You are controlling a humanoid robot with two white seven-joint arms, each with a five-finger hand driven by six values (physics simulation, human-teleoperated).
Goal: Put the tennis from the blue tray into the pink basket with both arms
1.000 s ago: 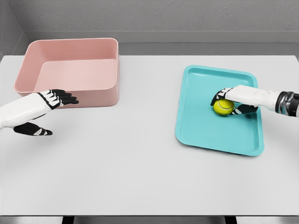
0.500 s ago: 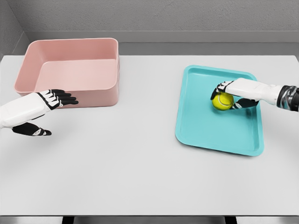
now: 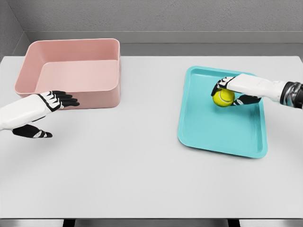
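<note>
Yellow tennis ball (image 3: 223, 97) now up off the blue tray (image 3: 208, 127), clasped in the right robot hand (image 3: 232, 91).

A second ago the ball sat lower on the tray; since then the right robot hand has closed its fingers over and under it and drawn it up and slightly back, so I'd judge the pickup done and the carry starting. The left robot hand (image 3: 49, 101) has not moved: fingers loosely extended, holding nothing, just in front of the pink basket (image 3: 71, 71) across the white surface (image 3: 142, 165), likely waiting to receive the ball.
</note>
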